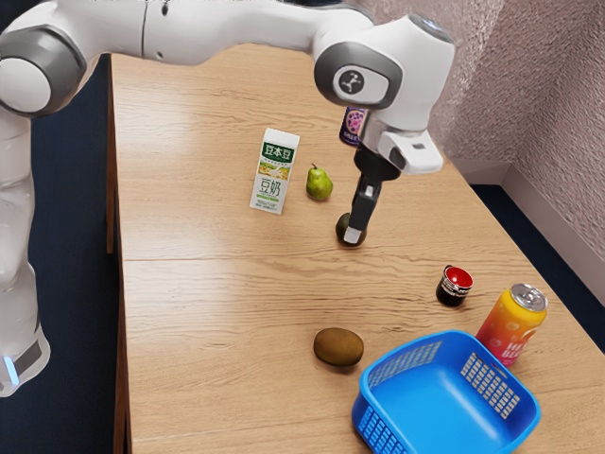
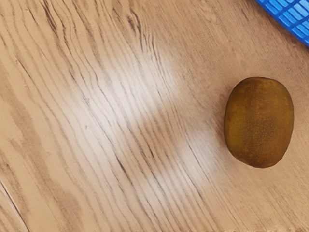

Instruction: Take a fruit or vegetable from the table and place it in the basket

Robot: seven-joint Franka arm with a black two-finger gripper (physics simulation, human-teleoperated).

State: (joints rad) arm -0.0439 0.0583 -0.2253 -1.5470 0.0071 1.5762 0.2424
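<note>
Pointing tool (image 1: pixel 354 232) down at dark round fruit (image 1: pixel 341 228), on or just over surface (image 1: pixel 208 303), near pear (image 1: pixel 319 185). Not managing to tell tool's state: wide, narrow or holding. Probably handling light, firm, bit slippery; needing soft squeeze round fat middle.

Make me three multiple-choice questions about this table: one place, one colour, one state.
1. Where is the brown fruit?
A) inside the basket
B) on the table, beside the basket
C) on the carton

2. What colour is the basket?
A) red
B) white
C) blue

3. How is the drinks can?
A) upright
B) on its side
C) squashed flat

1 B: it lies on wood, outside the basket's rim.
2 C: its walls and floor are blue.
3 A: its round silver top faces up.
</note>
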